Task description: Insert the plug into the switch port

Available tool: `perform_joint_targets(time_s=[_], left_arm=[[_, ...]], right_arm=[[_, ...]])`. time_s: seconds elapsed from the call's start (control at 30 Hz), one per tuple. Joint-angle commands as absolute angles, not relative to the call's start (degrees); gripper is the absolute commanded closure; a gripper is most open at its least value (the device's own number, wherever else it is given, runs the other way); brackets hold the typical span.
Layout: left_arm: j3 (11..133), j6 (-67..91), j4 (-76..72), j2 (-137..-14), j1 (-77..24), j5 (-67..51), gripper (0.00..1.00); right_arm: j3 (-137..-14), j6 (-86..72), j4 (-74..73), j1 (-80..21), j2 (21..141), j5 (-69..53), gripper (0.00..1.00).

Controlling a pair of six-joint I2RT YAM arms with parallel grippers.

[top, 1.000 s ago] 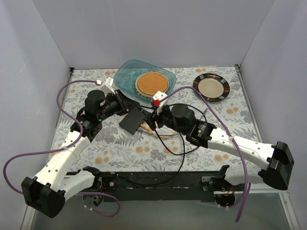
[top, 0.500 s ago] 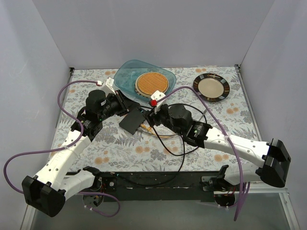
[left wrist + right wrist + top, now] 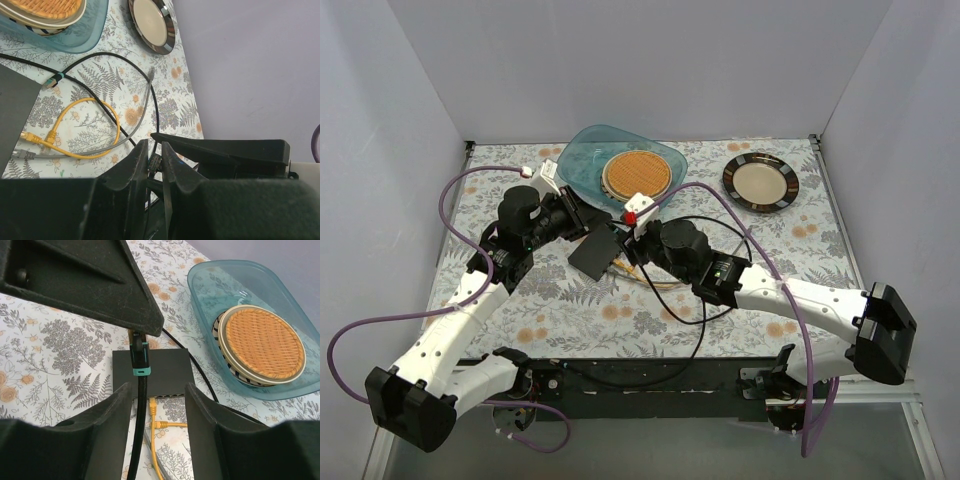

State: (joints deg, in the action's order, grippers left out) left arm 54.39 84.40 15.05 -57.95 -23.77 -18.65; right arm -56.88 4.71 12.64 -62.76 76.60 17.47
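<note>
The left gripper (image 3: pixel 153 146) has its fingers (image 3: pixel 134 167) almost together, a thin slit between them, and they appear to pinch the front end of the plug (image 3: pixel 140 357) (black, with a teal band where its cable (image 3: pixel 136 440) leaves). Past the plug, just ahead of the right fingertips, the switch (image 3: pixel 167 371) lies flat with its socket edge toward them. The right gripper (image 3: pixel 157 387) has its fingers (image 3: pixel 202 415) spread wide, straddling the cable, with the plug just beyond their tips.
</note>
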Motion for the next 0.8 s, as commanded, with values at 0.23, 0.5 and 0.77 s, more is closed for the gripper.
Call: perform_joint_targets(time_s=[0.23, 0.5, 0.77], left_arm=[[56.8, 84.0, 15.4, -57.9, -23.9, -19.4, 1.00], [57.0, 83.8, 15.5, -57.5, -23.9, -19.4, 1.00], [56.8, 80.6, 16.1, -57.3, -23.9, -16.4, 0.34]], right_arm=[[-60.7, 4.7, 18.5, -63.2, 78.0, 19.3, 0.56], [-62.0, 4.6, 17.8, -63.2, 80.3, 18.3, 0.99], [-61.4, 5.5, 16.3, -63.1, 78.8, 18.9, 0.99]])
